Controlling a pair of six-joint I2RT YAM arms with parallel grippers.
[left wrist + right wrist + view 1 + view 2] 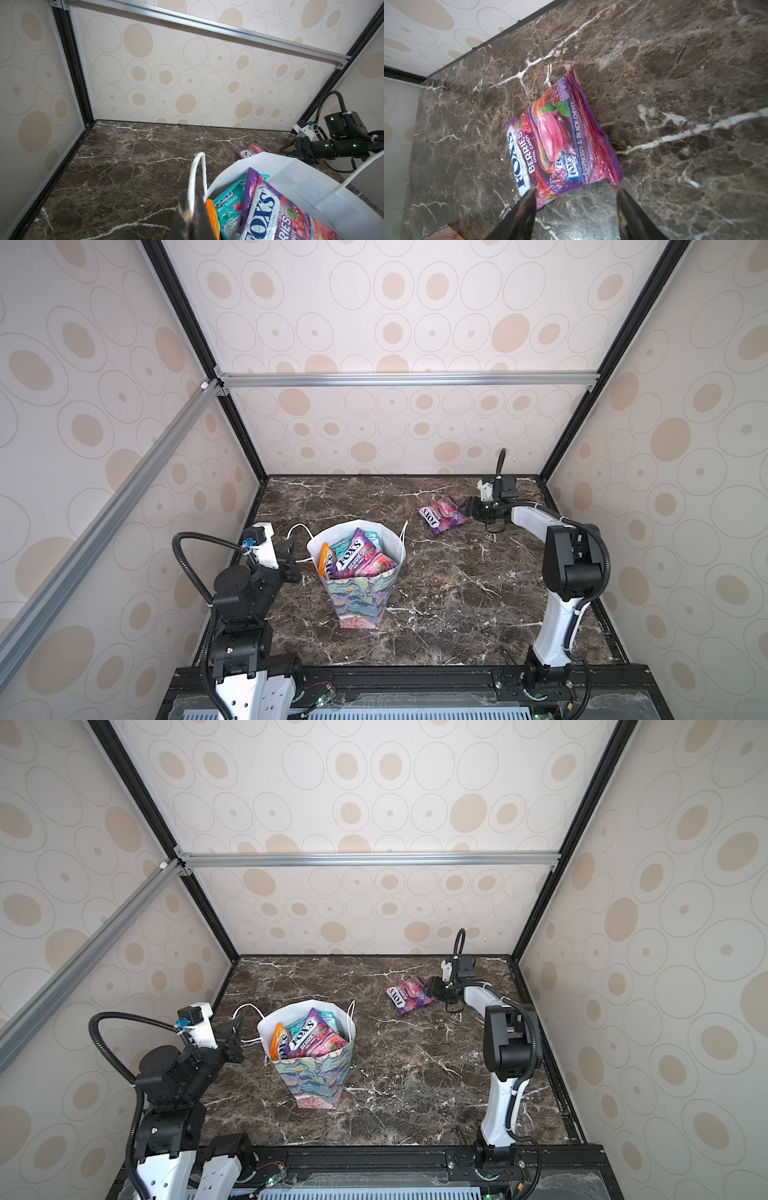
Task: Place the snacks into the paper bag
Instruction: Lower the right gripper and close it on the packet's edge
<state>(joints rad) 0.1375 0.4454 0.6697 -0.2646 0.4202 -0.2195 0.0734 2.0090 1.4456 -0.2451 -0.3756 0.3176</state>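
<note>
Paper bag (360, 605) upright, holds snacks (358, 559): purple, teal, orange (berry packet (442, 515) outside).

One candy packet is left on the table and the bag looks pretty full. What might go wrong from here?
1. The right gripper stands open at just one edge of the glossy berry packet; a grip there may slip.
2. The paper bag is filled nearly to its rim, so another packet might slide off the top packet.
3. The left gripper holds just one cord handle; a push could tip the bag.
</note>
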